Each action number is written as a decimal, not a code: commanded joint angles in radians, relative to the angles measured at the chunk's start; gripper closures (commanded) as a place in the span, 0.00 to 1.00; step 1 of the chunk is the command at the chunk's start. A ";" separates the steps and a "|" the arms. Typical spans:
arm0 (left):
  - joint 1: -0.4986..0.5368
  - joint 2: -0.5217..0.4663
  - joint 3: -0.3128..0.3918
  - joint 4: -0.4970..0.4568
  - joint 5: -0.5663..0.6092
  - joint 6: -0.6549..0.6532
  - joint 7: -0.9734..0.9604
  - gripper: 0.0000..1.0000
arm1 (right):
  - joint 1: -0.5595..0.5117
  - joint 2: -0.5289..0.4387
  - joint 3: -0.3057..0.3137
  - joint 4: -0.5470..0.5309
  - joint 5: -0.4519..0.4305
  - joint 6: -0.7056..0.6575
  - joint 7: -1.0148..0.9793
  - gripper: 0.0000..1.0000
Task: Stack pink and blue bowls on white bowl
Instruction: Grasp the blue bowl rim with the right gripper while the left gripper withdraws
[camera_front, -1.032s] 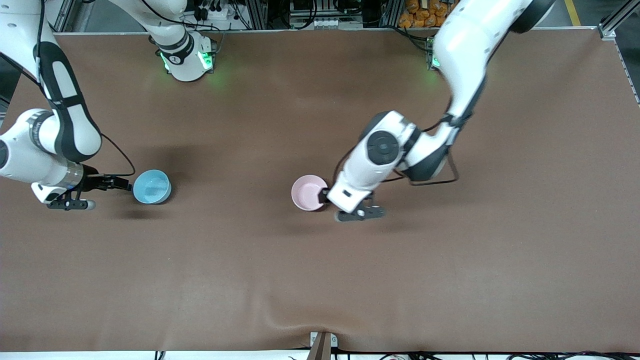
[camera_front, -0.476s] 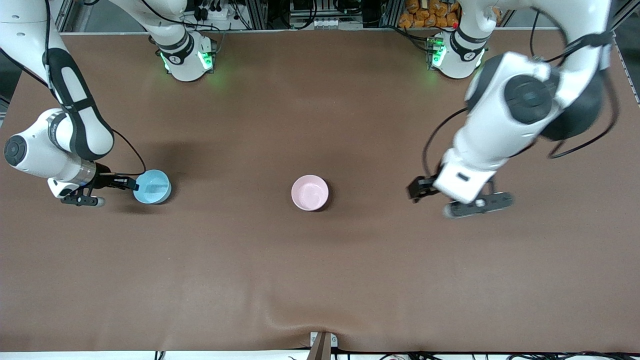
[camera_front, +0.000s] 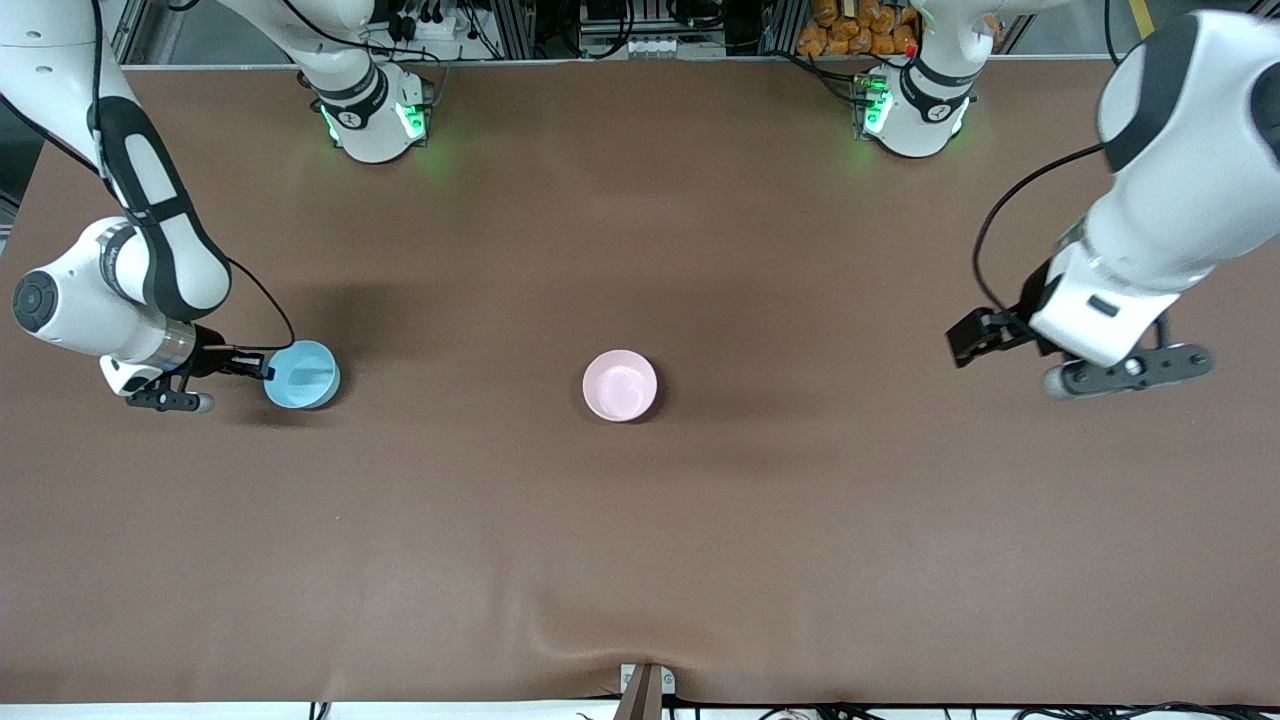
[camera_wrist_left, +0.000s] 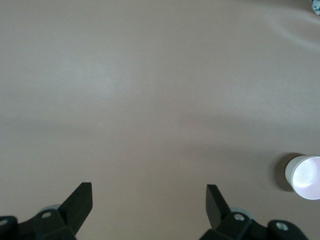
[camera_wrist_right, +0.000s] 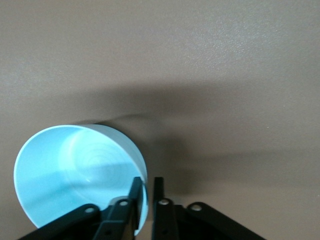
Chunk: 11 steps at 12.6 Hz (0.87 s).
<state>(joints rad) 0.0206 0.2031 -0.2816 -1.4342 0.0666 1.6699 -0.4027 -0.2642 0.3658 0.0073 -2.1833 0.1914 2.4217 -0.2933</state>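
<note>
A brown desk (camera_front: 640, 520) is shown from above, with the two arm bases mounted along its top edge in the front view. The blue bowl (camera_front: 302, 374) lies toward the right arm's end of the desk. The pink bowl (camera_front: 620, 385) sits upright near the middle of the desk, well apart from the blue bowl and at about the same depth from the front camera. No separate white bowl can be told apart in the front view; whether the pink bowl rests in another bowl cannot be told.

The right gripper (camera_front: 262, 371) is placed at the rim of the blue bowl on the side toward the right arm's end of the desk. In the right wrist view the fingers (camera_wrist_right: 134, 194) are seen closed on the bowl's wall, one inside the rim and one outside, with the blue bowl (camera_wrist_right: 80, 175) tilted so that its hollow faces the camera.

The left gripper (camera_front: 975, 338) is held above bare desk toward the left arm's end, well apart from the pink bowl. In the left wrist view its fingers (camera_wrist_left: 82, 202) are spread wide with nothing between them, and the pink bowl (camera_wrist_left: 303, 177) appears farther off on the desk surface.
</note>
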 joint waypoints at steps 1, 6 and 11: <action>0.064 -0.051 -0.005 -0.028 -0.036 -0.024 0.088 0.00 | 0.002 -0.021 0.007 -0.035 0.023 0.013 -0.013 1.00; 0.108 -0.054 -0.001 0.011 -0.030 -0.087 0.174 0.00 | 0.036 -0.044 0.013 0.158 0.026 -0.361 0.072 1.00; 0.133 -0.068 0.009 0.011 -0.039 -0.125 0.185 0.00 | 0.261 -0.117 0.023 0.267 0.155 -0.547 0.483 1.00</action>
<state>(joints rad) 0.1290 0.1593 -0.2764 -1.4247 0.0481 1.5841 -0.2450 -0.0920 0.2849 0.0367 -1.9082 0.2759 1.8889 0.0681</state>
